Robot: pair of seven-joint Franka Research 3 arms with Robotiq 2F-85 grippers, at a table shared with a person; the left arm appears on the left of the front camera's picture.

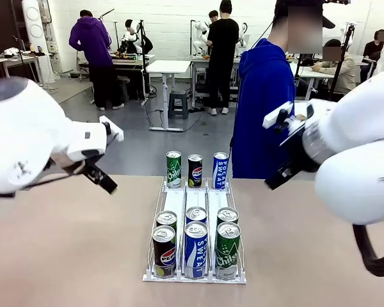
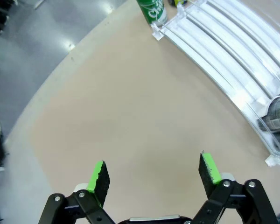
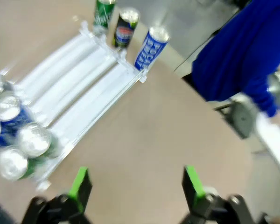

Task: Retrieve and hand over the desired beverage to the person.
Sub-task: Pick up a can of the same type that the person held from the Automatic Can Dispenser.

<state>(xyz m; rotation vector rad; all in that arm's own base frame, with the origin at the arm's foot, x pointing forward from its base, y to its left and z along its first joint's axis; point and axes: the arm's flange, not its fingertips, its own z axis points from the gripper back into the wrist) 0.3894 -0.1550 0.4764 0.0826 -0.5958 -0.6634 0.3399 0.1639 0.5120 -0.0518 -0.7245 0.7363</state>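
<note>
The main risk is fetching the wrong drink. Nothing here marks which one the person (image 1: pixel 264 109), standing at upper right of the front view, wants. The rack (image 1: pixel 195 199) sits at lower centre of that view. It holds six cans (image 1: pixel 196 249) packed in two rows at its near end, a dark, a blue and a green one in front. Three cans (image 1: pixel 195 170) of the same kinds stand on the table (image 1: pixel 70 256) just past its far end.

The packed cans have only narrow gaps side to side, so a finger pushed between them could tip a neighbour or drag the light rack along. The far ones stand slightly apart and look easier to take, but they are tall and narrow, and a sideways nudge could topple one toward the table edge by the person. A smooth can could also slip from an off-centre pinch during the handover.

The left gripper (image 2: pixel 154 170) has its jaws spread wide and holds nothing. It hangs over bare table, with the rack at upper right of its view. The right gripper (image 3: pixel 136 179) is likewise wide and empty above bare table, with the rack at left of its blurred view.
</note>
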